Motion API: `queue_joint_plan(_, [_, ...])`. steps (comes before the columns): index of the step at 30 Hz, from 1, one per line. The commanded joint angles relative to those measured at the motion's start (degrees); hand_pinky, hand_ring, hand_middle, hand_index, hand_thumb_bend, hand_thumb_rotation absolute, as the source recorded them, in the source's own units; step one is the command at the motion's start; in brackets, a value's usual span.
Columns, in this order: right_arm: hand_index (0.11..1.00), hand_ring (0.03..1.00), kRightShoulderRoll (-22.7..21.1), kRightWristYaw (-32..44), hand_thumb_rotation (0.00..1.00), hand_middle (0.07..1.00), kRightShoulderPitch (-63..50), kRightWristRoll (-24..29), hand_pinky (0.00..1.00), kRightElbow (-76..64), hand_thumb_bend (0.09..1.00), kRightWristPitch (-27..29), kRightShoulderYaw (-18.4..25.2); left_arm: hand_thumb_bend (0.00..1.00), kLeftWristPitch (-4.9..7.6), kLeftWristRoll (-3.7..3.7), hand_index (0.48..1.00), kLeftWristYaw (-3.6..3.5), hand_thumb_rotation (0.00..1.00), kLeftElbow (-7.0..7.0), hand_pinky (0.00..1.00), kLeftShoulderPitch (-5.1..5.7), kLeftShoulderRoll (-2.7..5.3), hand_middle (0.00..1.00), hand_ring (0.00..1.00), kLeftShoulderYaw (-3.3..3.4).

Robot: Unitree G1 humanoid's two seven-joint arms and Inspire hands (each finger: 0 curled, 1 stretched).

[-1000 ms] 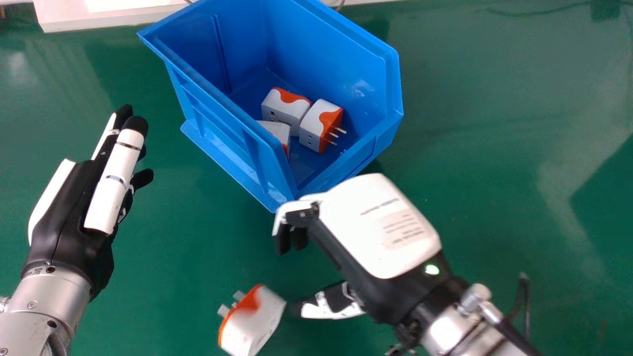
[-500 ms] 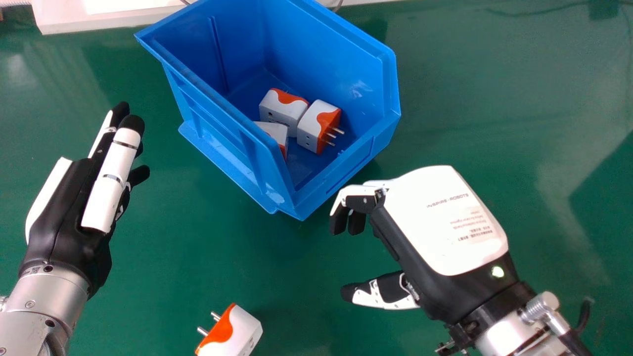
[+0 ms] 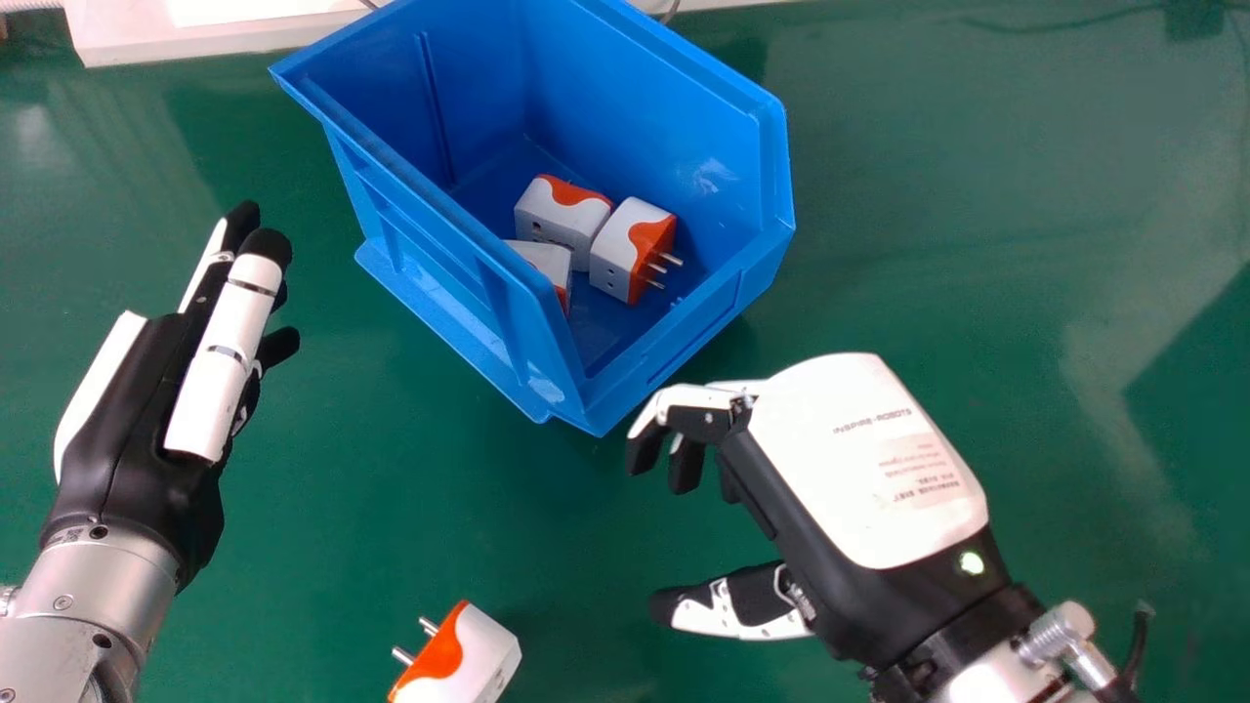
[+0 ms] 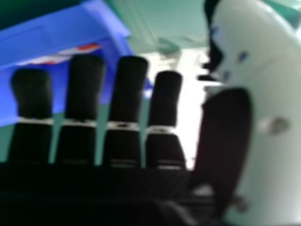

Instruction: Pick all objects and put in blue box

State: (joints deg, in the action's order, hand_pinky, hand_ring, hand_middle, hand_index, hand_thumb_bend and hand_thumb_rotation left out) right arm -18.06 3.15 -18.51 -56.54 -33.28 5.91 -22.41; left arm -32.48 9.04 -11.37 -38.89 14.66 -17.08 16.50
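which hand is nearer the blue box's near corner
Right. The right hand is just to the right of the box's near corner, fingertips close by; the left hand is well off to the left of it.

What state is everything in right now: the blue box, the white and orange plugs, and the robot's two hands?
Blue box: upright, open at the top, three plugs inside.
Plugs in the box: loosely grouped, one showing bare prongs.
Plug on the table: lying outside the box, prongs bare.
Left hand: open, empty.
Right hand: open, empty.
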Motion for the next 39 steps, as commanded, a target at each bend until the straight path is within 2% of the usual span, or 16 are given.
queue_joint_plan(1, [0.544, 0.376, 0.38, -1.88, 0.00, 0.483, -0.24, 0.33, 0.26, 0.07, 0.504, 1.65, -0.31, 0.41, 0.58, -0.38, 1.000, 0.08, 1.00, -1.93, 0.95, -0.03, -0.69, 0.98, 0.98, 0.02])
queue_joint_plan(7, [0.518, 0.398, 0.21, -2.14, 0.00, 0.495, -0.96, 0.59, 0.30, 0.84, 0.509, 3.60, -1.49, 0.41, 0.34, -0.50, 1.000, 0.17, 1.00, -2.34, 0.95, -0.02, -0.78, 0.97, 0.98, -0.19])
queue_joint_plan(15, [0.521, 0.384, -0.27, -1.16, 0.00, 0.470, -1.85, 3.27, 0.28, 1.60, 0.510, 6.02, -3.68, 0.41, -0.27, -0.51, 1.000, 0.21, 1.00, -3.27, 0.95, -0.04, -0.84, 0.97, 0.98, -0.43])
queue_joint_plan(22, [0.522, 0.393, 0.80, 0.77, 0.00, 0.479, -1.44, 5.81, 0.31, 2.78, 0.510, 6.30, -5.60, 0.40, 0.18, -0.46, 1.000, -0.03, 1.00, -2.98, 0.95, -0.18, -0.90, 0.97, 0.98, -0.42])
queue_joint_plan(30, [0.497, 0.419, 2.98, 3.42, 0.00, 0.505, 2.01, 6.46, 0.39, 6.35, 0.512, 5.73, -8.81, 0.40, 1.23, -0.58, 1.000, -0.38, 1.00, -1.64, 0.96, -0.37, -1.30, 0.97, 0.99, -0.26])
queue_joint_plan(33, [0.496, 0.505, 4.56, 6.85, 0.05, 0.572, 4.44, 5.49, 0.44, 7.33, 0.510, 3.65, -10.37, 0.39, 1.13, -0.54, 1.000, -0.31, 1.00, -1.82, 0.96, -0.41, -1.26, 0.98, 0.99, -0.29])
queue_joint_plan(34, [0.496, 0.505, 4.90, 7.60, 0.05, 0.572, 5.05, 5.29, 0.44, 7.55, 0.510, 3.11, -10.66, 0.39, 1.05, -0.55, 1.000, -0.28, 1.00, -1.81, 0.96, -0.51, -1.27, 0.98, 0.99, -0.33])
queue_joint_plan(36, [0.496, 0.586, 5.72, 10.07, 0.08, 0.639, 7.23, 4.74, 0.49, 8.21, 0.509, 1.82, -11.53, 0.39, 1.04, -0.58, 1.000, -0.25, 1.00, -1.68, 0.96, -0.63, -1.27, 0.98, 0.99, -0.38])
queue_joint_plan(37, [0.496, 0.586, 6.01, 11.27, 0.08, 0.639, 8.43, 4.62, 0.49, 8.58, 0.509, 1.34, -11.90, 0.39, 1.03, -0.56, 1.000, -0.25, 1.00, -1.61, 0.96, -0.69, -1.27, 0.98, 0.99, -0.39])
queue_joint_plan(39, [0.584, 0.646, 6.22, 12.85, 0.05, 0.689, 10.21, 4.73, 0.54, 9.13, 0.551, 0.77, -12.43, 0.39, 1.01, -0.54, 1.000, -0.24, 1.00, -1.54, 0.96, -0.76, -1.26, 0.98, 0.99, -0.40])
